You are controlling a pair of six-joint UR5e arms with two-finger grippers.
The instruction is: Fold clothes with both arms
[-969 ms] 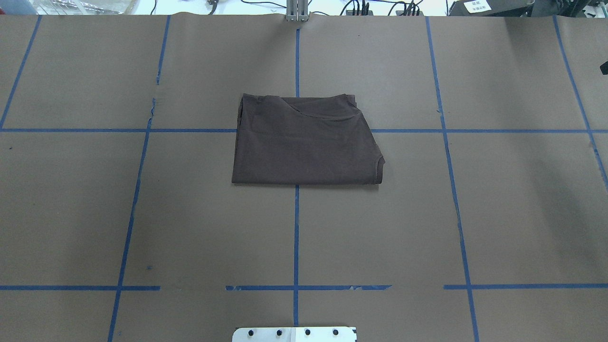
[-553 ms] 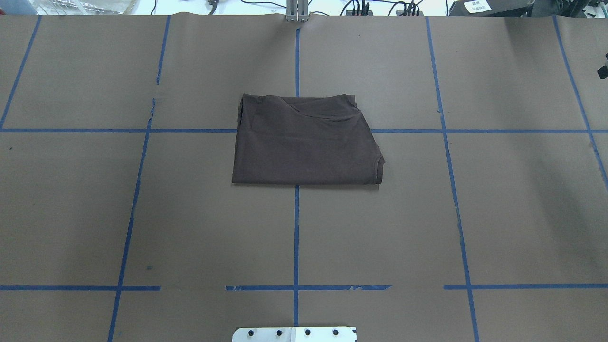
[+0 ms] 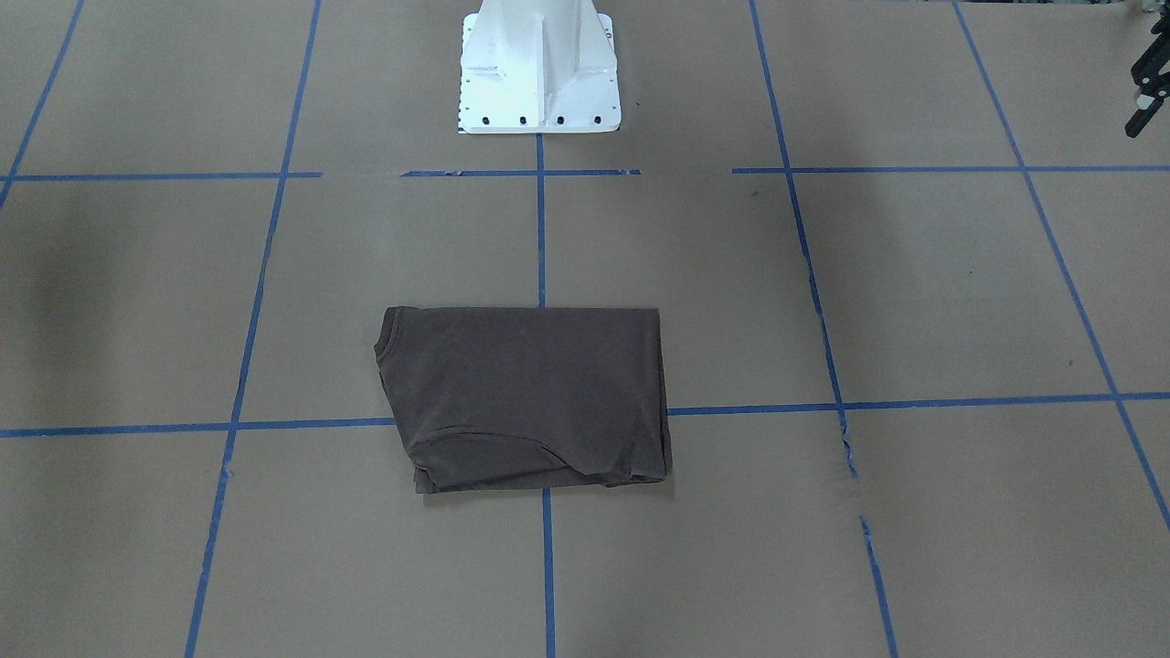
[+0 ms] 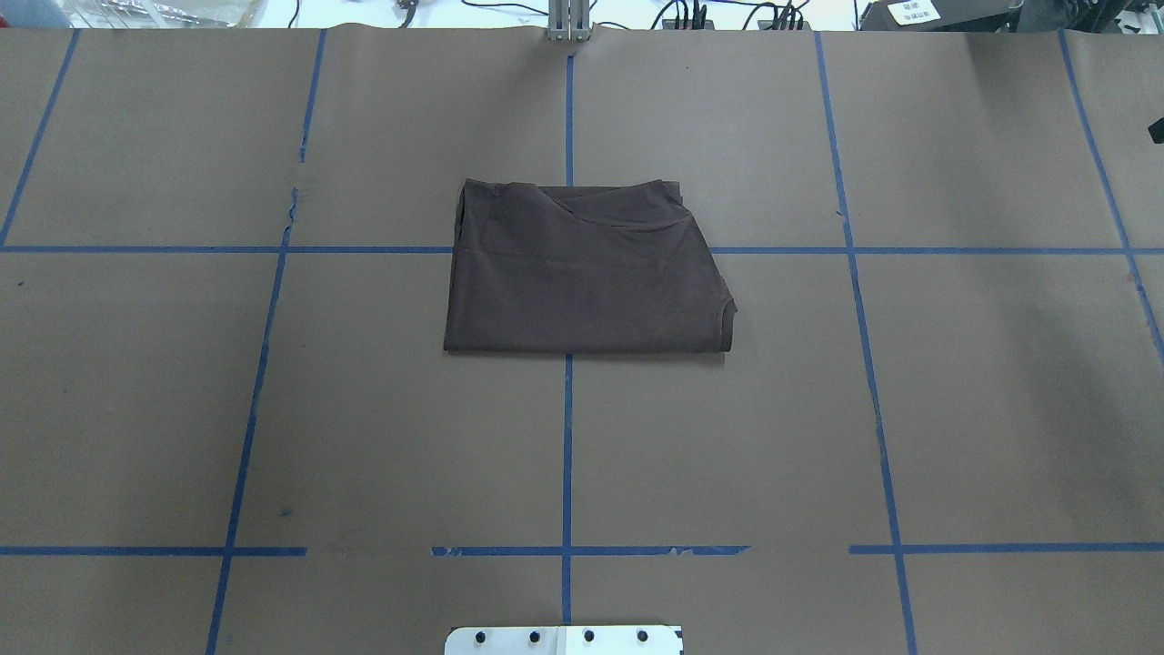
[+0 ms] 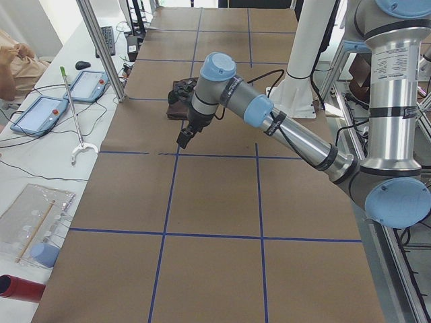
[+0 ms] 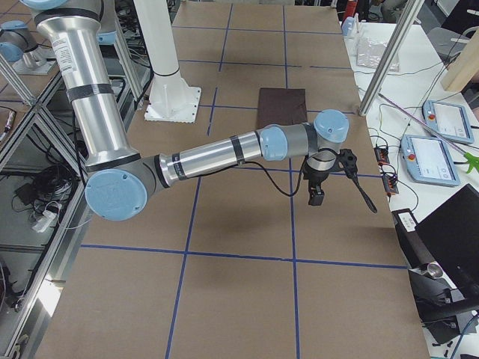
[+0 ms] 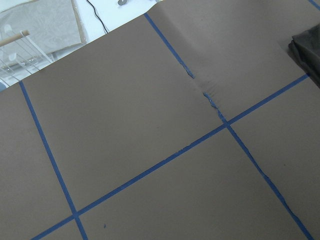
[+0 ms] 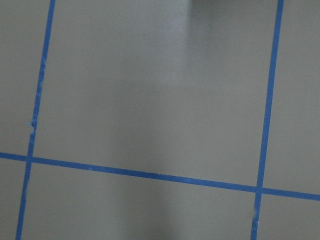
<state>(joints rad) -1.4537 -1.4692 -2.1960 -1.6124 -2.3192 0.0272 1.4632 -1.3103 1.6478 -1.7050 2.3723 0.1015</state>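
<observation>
Black two-finger left gripper, high over bare paper toward the table's left end: no cloth in it, well apart from the garment. Cannot tell how wide the jaws stand. Much the same at the black two-finger right gripper, out toward the right end, pointing down, nothing held, opening not readable.

Judged done or very nearly so: dark brown cotton T-shirt already folded into a compact, roughly rectangular packet. Lies flat in the middle of the brown paper-covered table, over a crossing of the blue tape lines, nearer the far edge than the robot's edge. Left to do, at most, a squaring-up or one more fold; cannot tell whether either is wanted.

Smooth on top, few wrinkles. Straight along the near edge. Slanted down the right side, with a small rounded notch at the near right corner. Curved seam line and stacked layers showing along the far edge. No lettering or labels visible.
</observation>
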